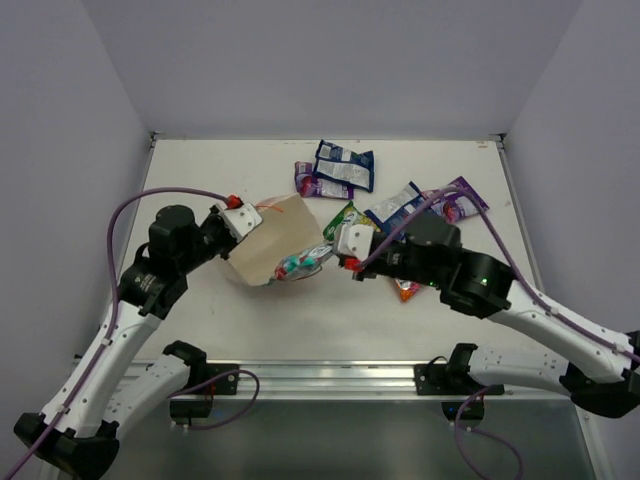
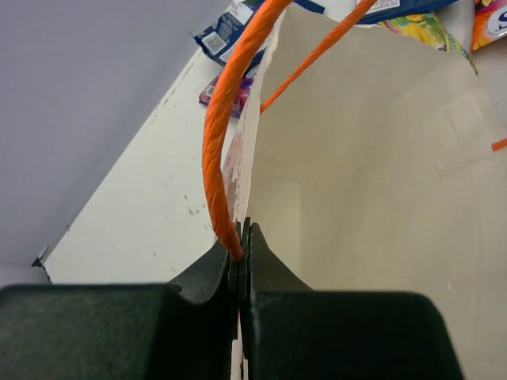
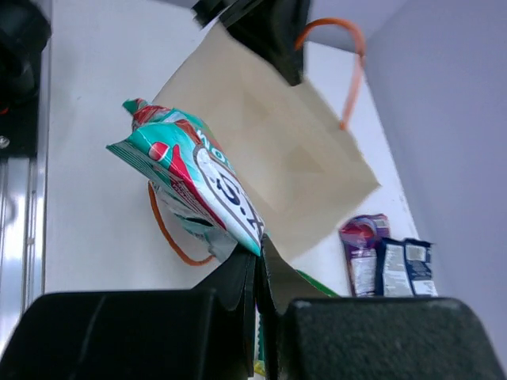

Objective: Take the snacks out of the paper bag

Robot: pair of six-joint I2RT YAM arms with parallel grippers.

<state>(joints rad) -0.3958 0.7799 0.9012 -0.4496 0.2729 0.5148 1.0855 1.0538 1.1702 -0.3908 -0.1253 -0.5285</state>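
- The teal-pink packet [image 1: 298, 264] sits at the centre of the top view, right at the mouth of the paper bag [image 1: 272, 238]. My right hand [image 3: 255, 265] is clenched on one thin edge of it. I cannot tell whether the packet is fully clear of the bag.
- The bag lies tilted just left of centre in the top view, its mouth facing lower right. My left hand [image 2: 240, 237] is clenched on its rim, with the orange handle [image 2: 215, 127] pinched in alongside the paper.
- I judge the main risk to be slipping. The foil is glossy and I hold only a narrow seam, so a quick pull could let it drop back at the mouth.
- In the right wrist view a second orange loop [image 3: 170, 237] curls just under the packet. It could snag the packet and drag the bag along.
- If my hands pull apart too hard, the paper rim at my left fingers may tear.
- The packet looks puffy and crinkled, teal with pink-red and white print. The bag is plain beige, creased and soft.
- Six other packets [image 1: 345, 165] lie across the upper middle and right of centre of the tabletop [image 1: 330, 320]. They are blue-white, purple, green-yellow and orange-red, and some overlap.
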